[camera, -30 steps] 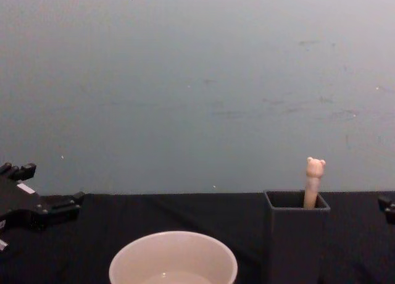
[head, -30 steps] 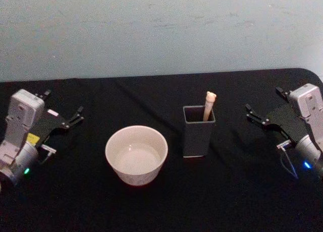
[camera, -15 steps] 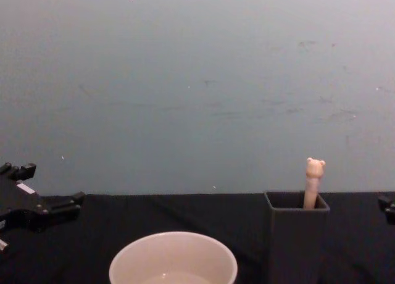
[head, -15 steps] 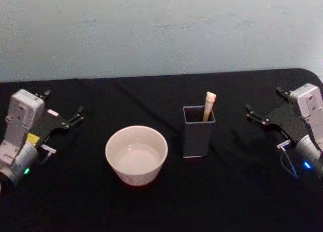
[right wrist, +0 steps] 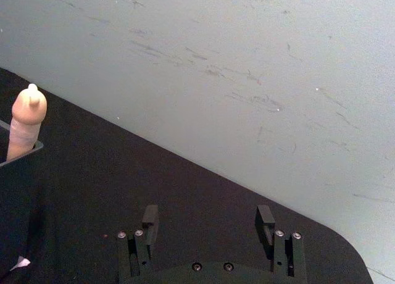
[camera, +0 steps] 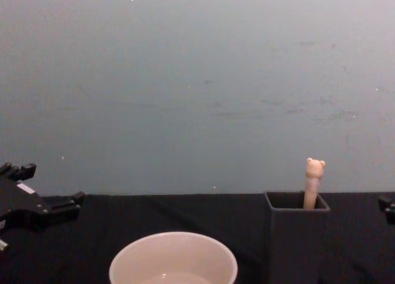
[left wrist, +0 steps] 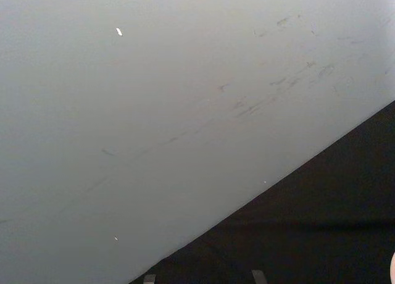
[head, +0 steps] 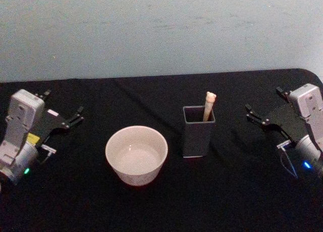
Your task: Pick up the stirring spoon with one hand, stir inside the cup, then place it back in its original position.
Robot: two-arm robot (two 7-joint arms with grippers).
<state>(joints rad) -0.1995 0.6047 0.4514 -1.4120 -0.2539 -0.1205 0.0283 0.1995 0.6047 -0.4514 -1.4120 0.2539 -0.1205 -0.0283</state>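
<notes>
Hardly anything has moved over the last second: the left pincer (head: 63, 102) has stayed still at the left edge of the chest view, and the right pincer (head: 263, 99) sits just where it did, so you have not yet begun the reach. Both arms hover over the outer ends of the black tabletop (head: 151, 93), well apart from the things in the middle. Each pincer is spread wide and holds nothing; on the right wrist view you can see its two fingers standing clear of each other over bare cloth. The spoon (head: 208, 105) stands in the dark grey holder (head: 198, 138), leaning toward a back corner, with only the beige handle and its little bear head above the rim; the bowl of it is hidden inside. The cup (head: 135, 172) stands just to the left of the holder, not touching it. By my judgement the whole task lies ahead of you, and the first step is to bring one pincer over the bear head; the right one has the shorter way to the holder.
</notes>
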